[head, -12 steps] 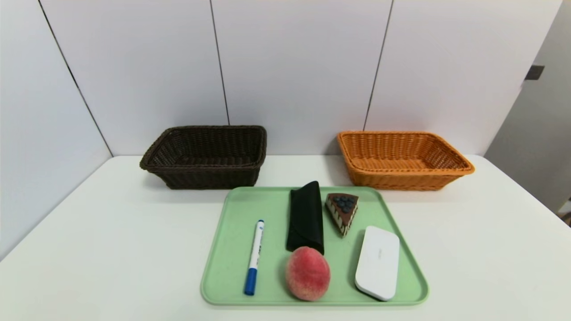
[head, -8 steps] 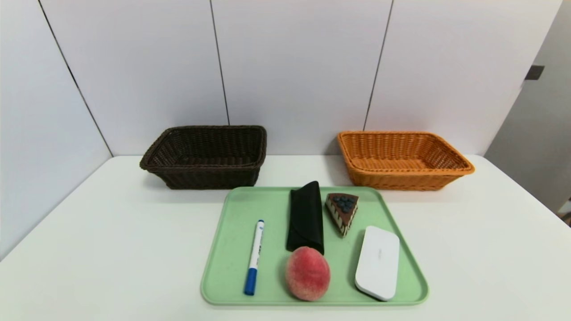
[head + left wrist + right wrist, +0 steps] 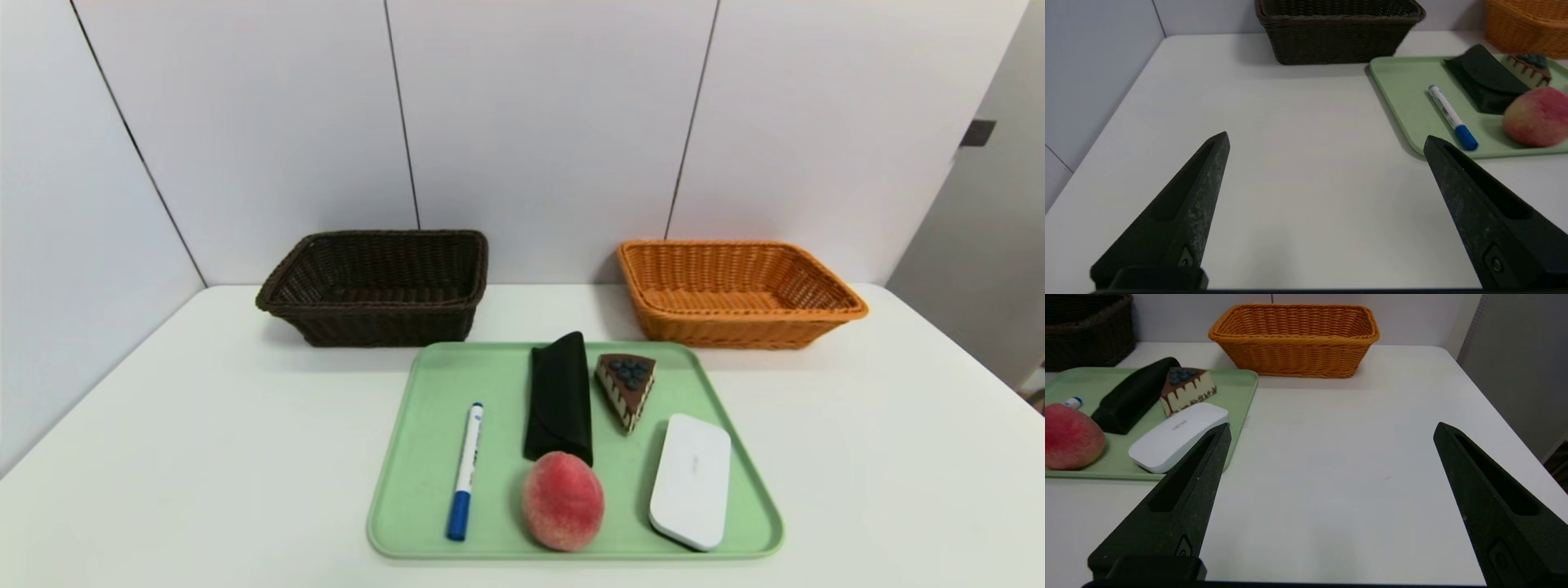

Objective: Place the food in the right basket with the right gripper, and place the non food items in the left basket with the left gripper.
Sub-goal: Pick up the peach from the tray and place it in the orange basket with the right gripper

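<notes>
Across the last moments we see nothing shift on the white table (image 3: 204, 425): sorting has not begun. The dark brown left basket (image 3: 375, 286) and the orange right basket (image 3: 739, 290) sit against the wall and, as far as our angle shows, hold nothing. Before them the green tray (image 3: 433, 392) carries everything: black pouch (image 3: 559, 396), white case (image 3: 692, 480), peach (image 3: 563, 500), cake slice (image 3: 627, 388) and pen (image 3: 465, 471). Back near the table's front edge, the left gripper (image 3: 1327, 141) and right gripper (image 3: 1331, 428) hover with fingers spread wide, each holding nothing. We judge the first reach is next.
</notes>
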Available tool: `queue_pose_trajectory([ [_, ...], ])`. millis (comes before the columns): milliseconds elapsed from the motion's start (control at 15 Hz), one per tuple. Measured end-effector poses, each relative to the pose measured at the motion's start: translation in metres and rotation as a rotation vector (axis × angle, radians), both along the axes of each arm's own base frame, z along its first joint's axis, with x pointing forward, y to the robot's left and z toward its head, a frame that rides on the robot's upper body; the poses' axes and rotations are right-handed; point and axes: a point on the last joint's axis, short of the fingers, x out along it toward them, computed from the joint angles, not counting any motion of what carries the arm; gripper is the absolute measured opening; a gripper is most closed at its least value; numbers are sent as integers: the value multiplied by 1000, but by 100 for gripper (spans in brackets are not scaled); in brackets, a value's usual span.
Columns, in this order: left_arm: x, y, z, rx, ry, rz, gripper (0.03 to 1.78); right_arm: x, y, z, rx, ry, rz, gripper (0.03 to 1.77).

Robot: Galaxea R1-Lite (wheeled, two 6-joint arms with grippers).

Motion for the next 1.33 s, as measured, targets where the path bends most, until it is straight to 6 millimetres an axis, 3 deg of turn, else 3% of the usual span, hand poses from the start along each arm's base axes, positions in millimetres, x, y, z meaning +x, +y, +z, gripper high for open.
queue_pose_trajectory([
  [133, 0, -1, 24, -2, 154, -57, 169, 6, 1, 37, 38, 79, 50, 171],
  [267, 12, -2, 54, -7, 261, -85, 169, 21, 3, 73, 68, 168, 111, 171],
  [533, 64, -3, 112, -14, 396, -101, 169, 71, 5, 131, 100, 323, 199, 171],
  [733, 115, -5, 143, -26, 471, -119, 169, 111, 15, 147, 95, 444, 313, 171],
  [933, 164, -14, 158, -47, 541, -144, 169, 154, 37, 154, 147, 559, 380, 171],
  [1133, 198, -37, 155, -59, 623, -139, 169, 193, 77, 158, 218, 705, 388, 171],
  [1333, 214, -62, 143, -42, 695, -183, 169, 218, 125, 153, 240, 888, 361, 171],
])
